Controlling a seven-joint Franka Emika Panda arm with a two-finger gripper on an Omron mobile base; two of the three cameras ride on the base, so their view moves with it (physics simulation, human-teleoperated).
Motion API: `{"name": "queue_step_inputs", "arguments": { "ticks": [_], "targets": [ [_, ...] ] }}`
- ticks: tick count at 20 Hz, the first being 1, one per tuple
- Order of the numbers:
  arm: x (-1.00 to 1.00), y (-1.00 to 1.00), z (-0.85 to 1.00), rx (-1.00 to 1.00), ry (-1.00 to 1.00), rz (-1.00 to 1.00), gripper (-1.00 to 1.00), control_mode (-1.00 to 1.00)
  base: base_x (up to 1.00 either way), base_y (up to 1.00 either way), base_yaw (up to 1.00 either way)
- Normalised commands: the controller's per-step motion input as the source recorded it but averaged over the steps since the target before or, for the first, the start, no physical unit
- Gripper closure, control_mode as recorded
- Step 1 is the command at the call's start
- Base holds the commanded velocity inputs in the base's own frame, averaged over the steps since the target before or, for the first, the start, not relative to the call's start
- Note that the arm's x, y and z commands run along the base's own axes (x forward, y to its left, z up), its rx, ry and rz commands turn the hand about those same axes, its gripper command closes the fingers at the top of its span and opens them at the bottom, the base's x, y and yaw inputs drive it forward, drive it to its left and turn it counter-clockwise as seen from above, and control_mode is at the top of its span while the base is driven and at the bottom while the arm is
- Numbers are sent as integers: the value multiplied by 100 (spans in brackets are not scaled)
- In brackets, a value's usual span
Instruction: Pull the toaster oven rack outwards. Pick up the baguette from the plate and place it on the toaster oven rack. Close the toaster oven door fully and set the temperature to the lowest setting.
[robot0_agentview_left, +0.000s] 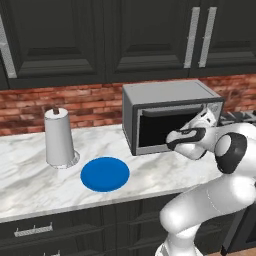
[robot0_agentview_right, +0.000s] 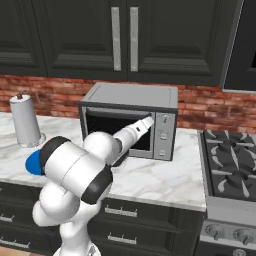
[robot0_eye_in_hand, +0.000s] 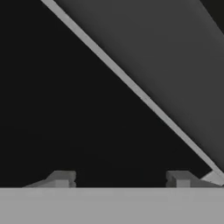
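White arm reaches in front of the toaster oven's closed door, its pincer (robot0_eye_in_hand: 119, 178) parted around nothing visible; the temperature knob should be turned next.

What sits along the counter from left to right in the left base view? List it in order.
Paper towel roll → plate → toaster oven, its door closed and its window dark → the robot's arm reaching in front of the oven's right side, where the tool's tips are outside the closed door.
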Motion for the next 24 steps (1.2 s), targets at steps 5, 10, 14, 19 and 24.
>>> {"name": "queue_step_inputs", "arguments": {
  "ticks": [5, 10, 14, 19, 24],
  "targets": [
    [14, -5, 47, -13, 35, -6, -100, -100, 0, 0, 0],
    [-33, -43, 81, 8, 38, -9, -100, -100, 0, 0, 0],
    [-15, -49, 100, 31, 40, -15, -100, -100, 0, 0, 0],
    [-13, 0, 74, 71, 29, -18, -100, -100, 0, 0, 0],
    [-28, 4, 12, 78, 5, -21, -100, -100, 0, 0, 0]
  ]
}}
